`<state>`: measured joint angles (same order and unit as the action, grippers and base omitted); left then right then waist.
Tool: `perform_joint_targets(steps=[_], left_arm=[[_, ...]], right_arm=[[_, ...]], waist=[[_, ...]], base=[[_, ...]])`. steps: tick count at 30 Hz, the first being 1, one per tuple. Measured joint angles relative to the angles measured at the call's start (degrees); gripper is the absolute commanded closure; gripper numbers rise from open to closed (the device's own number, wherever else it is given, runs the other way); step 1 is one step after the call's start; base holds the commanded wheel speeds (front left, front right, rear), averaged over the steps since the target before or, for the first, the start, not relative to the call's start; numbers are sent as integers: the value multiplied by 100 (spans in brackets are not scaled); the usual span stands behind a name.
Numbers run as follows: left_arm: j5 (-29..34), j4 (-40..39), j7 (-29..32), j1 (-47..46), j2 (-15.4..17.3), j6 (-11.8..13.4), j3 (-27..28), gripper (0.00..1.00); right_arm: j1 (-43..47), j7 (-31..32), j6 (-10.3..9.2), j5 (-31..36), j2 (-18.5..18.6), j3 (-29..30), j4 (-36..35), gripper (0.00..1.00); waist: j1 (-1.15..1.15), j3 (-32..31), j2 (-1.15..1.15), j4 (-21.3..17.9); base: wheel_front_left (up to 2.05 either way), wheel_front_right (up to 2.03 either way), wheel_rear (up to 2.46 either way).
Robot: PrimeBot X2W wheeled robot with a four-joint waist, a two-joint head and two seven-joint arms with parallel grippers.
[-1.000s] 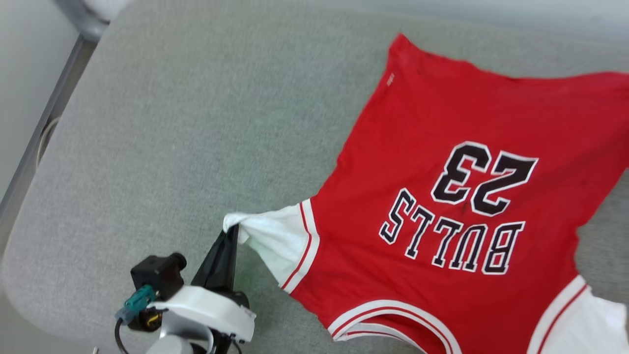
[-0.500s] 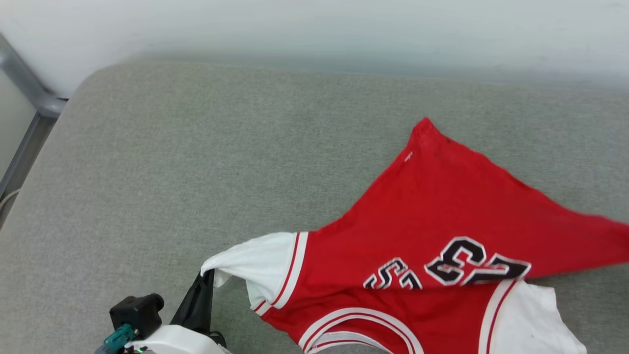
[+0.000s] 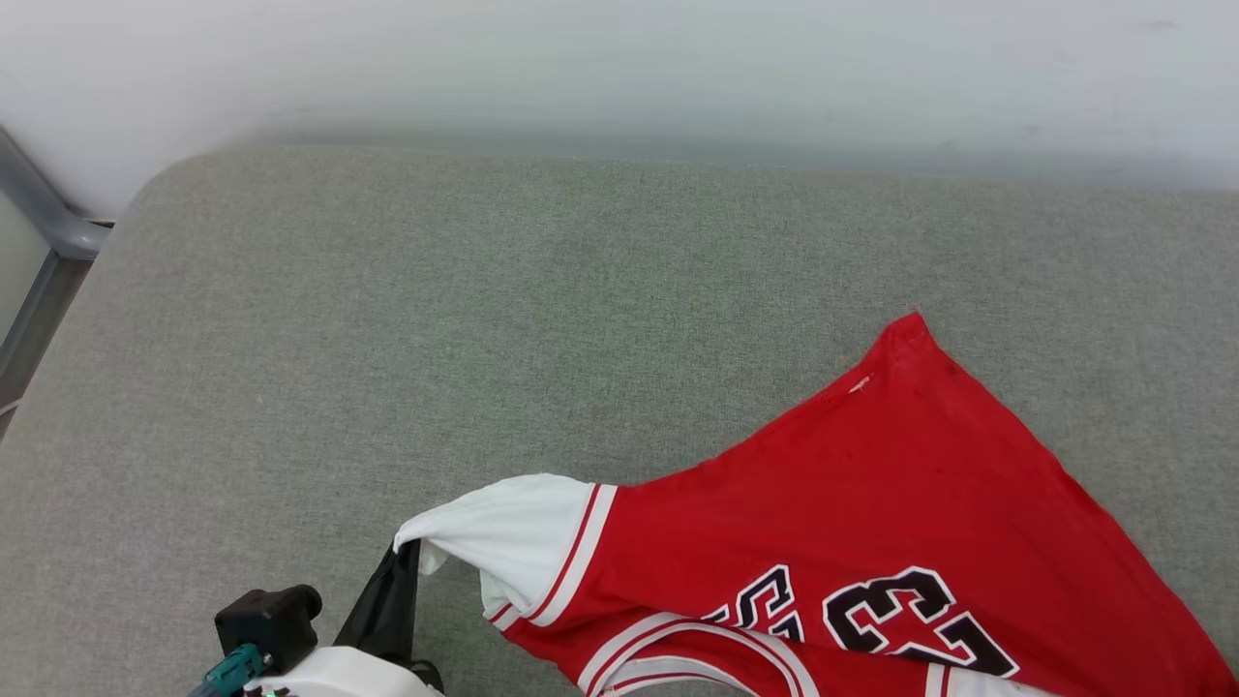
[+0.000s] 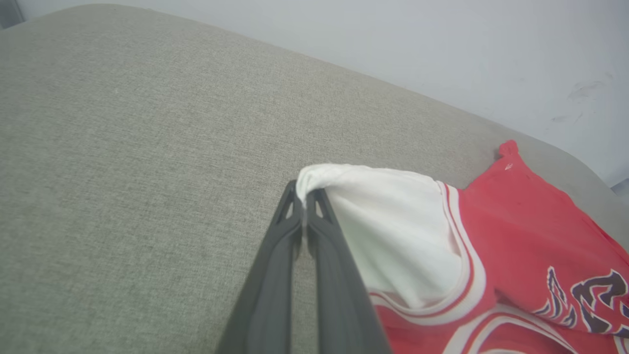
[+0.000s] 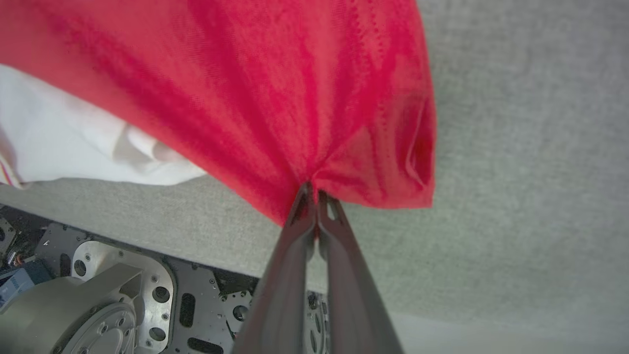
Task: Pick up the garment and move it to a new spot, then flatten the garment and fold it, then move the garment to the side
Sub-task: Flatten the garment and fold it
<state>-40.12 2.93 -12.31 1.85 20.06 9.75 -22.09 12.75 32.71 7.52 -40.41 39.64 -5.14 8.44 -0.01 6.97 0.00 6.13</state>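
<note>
The garment [image 3: 871, 503], red with black white-outlined lettering, lies rumpled on the grey cushion [image 3: 484, 319] at the lower right of the head view. Its white sleeve [image 3: 503, 537] stretches left to my left gripper [image 3: 410, 554], which is shut on the sleeve's tip. In the left wrist view the left gripper [image 4: 305, 196] pinches that white sleeve [image 4: 393, 231], held a little above the cushion. In the right wrist view my right gripper [image 5: 313, 189] is shut on a bunched edge of the red garment [image 5: 245, 73], which fans out from the tips.
A pale wall [image 3: 619, 68] runs behind the cushion's far edge. A grey metal frame [image 3: 39, 232] stands at the left. The robot's metal base [image 5: 98, 295] lies below the cushion's near edge [image 5: 196, 255] in the right wrist view.
The head camera has tilted up. The garment's red body has been drawn toward the near right and folded over itself, hiding part of the lettering. My left gripper still holds the sleeve.
</note>
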Motion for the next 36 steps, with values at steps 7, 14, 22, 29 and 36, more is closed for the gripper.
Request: perform_joint_targets(steps=[7,14,22,29,36], left_arm=[[-7,-32,4,21,37,43,-10,100],[18,-164,40,-26,52,59,-76,100],[113,-270,55,-245,1,45,-185,100],[174,-286,43,-497,-92,-15,-293,100],[219,-288,-5,-747,-194,-82,-368,100]], right_arm=[[14,-246,0,85,-327,714,-304,0],[-631,-542,-1,221,-166,1322,-984,0],[-1879,-118,-1,443,327,771,-1645,0],[-3261,706,0,486,732,-608,-1473,0],[-4573,1504,0,455,884,-1819,-737,0]], waist=[[0,-52,0,-13],[1,58,0,82],[1,315,0,298],[2,630,0,515],[2,1005,0,722]], base=[[0,0,0],[0,0,0],[0,0,0],[0,0,0],[0,0,0]])
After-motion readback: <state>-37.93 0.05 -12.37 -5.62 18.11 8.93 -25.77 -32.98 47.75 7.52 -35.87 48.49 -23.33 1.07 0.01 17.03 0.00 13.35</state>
